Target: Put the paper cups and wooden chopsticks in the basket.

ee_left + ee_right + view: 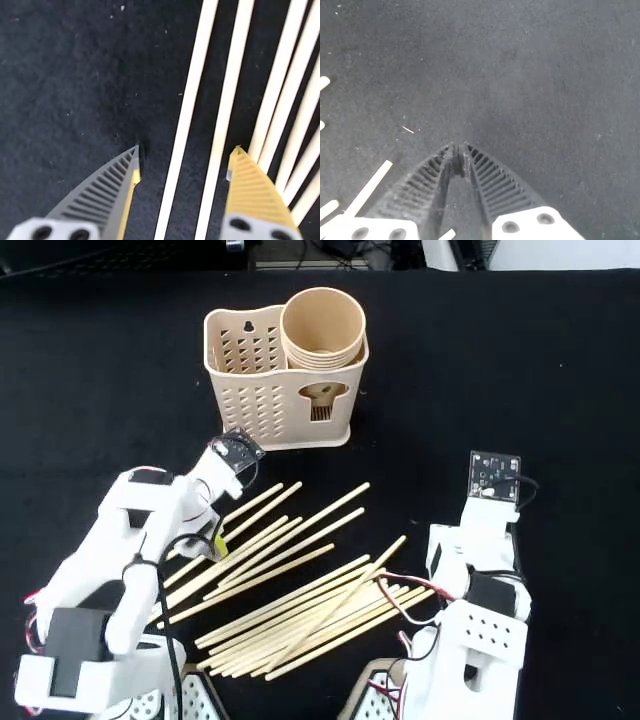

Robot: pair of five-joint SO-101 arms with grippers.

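- Many wooden chopsticks [300, 612] lie scattered on the black table [560, 390] in front of the basket [250, 405].
- Stacked paper cups [322, 325] stand in the basket's right compartment.
- Left gripper [187, 148], jaws apart, straddles 2 chopsticks.
- Right gripper [459, 146], jaws together, sits over bare table in front of the basket's cup side.
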